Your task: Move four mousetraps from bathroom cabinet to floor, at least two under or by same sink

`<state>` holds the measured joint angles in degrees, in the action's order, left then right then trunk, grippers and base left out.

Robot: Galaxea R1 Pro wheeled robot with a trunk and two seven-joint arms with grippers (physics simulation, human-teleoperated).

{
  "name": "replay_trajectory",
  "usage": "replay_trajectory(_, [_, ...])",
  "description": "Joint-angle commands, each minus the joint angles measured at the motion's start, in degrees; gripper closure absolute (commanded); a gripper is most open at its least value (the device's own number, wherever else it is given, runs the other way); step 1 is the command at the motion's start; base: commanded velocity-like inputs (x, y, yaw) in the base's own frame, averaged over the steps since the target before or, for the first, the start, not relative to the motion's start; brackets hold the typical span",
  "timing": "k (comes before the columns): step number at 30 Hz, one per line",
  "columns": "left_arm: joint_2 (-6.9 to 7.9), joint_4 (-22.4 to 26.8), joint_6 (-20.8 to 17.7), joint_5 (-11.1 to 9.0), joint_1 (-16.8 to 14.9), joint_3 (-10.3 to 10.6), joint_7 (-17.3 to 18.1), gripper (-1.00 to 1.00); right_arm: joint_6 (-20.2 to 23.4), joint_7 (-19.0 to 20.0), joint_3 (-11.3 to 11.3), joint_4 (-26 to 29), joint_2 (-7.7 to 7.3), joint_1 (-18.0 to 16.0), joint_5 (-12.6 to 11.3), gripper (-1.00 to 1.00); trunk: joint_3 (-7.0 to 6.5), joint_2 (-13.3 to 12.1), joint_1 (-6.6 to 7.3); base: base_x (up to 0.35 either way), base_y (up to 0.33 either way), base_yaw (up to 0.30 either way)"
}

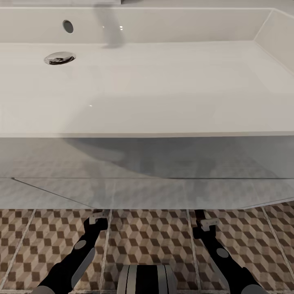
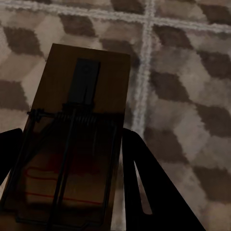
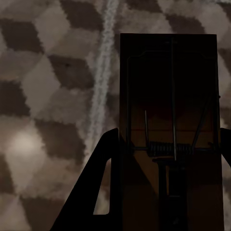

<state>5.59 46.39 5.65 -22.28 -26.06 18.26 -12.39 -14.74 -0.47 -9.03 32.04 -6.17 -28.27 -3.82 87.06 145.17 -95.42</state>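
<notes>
**Ana:** Left gripper point(image 2: 72, 192) first: its dark fingers point(image 2: 144, 183) stand on either side of a mousetrap point(image 2: 79, 130) and are closed on the board's long edges. The trap's long axis runs straight out along the fingers, with the bare end of the board pointing away from the wrist.

**Ben:** And the right gripper point(image 3: 168, 183)?

**Ana:** Same picture. It pinches a second mousetrap point(image 3: 168, 96) by its sides, board lengthwise along the fingers, spring and wire frame facing the camera.

**Ben:** Where are the traps relative to the goal?

**Ana:** Both hang over the bathroom floor point(image 1: 155, 237), the cube-patterned tile. I can't tell whether either board touches it. In the head view both arms reach forward and down until the white sink point(image 1: 163, 81) hides their tips, so the traps sit at or under the sink's front edge.

**Ben:** So what does the next move depend on?

**Ana:** I judge it to be a straight drop: the floor lies directly beyond each trap's underside, and each arm already has its own trap, so neither needs to cross over. Lowering until the boards lie flat, then spreading the fingers, should leave two traps beneath the same sink.

**Ben:** Any risk?

**Ana:** Letting go while tilted could make a board tip or skid.
</notes>
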Motion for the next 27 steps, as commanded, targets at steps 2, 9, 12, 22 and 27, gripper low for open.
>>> replay_trajectory(2, [0.13, -0.2, 0.3, -0.4, 0.0, 0.4, -0.7, 1.00, -0.3, 0.0, -0.3, 0.0, -0.07, 0.0, -0.5, 1.00, 0.03, 0.0, 0.01, 0.000, 0.000, 0.000])
replay_trajectory(9, [-0.25, -0.4, 0.4, -0.4, 0.0, 0.4, -0.7, 1.00, -0.3, 0.0, -0.3, 0.0, -0.07, 0.0, -0.5, 1.00, 1.14, 0.1, -0.12, 0.000, 0.000, 0.000])
replay_trajectory(12, [-0.30, -0.4, 0.4, -0.4, 0.0, 0.4, -0.7, 1.00, -0.3, 0.0, -0.3, 0.0, -0.07, 0.0, -0.5, 1.00, 1.14, 0.1, -0.12, 0.000, 0.000, 0.000])
replay_trajectory(22, [-0.49, -0.5, 0.4, -0.4, 0.0, 0.4, -0.6, 1.00, -0.4, -0.1, 1.0, 0.6, -0.07, 0.0, -0.5, 1.00, 1.14, 0.1, -0.12, 0.000, 0.000, 0.000])
replay_trajectory(27, [-0.42, -0.5, 0.4, -0.4, 0.0, 0.5, -0.6, 1.00, -0.4, 0.3, 6.6, 1.0, -0.07, 0.0, -0.4, 1.00, 1.14, 0.1, -0.12, 0.000, 0.000, 0.000])
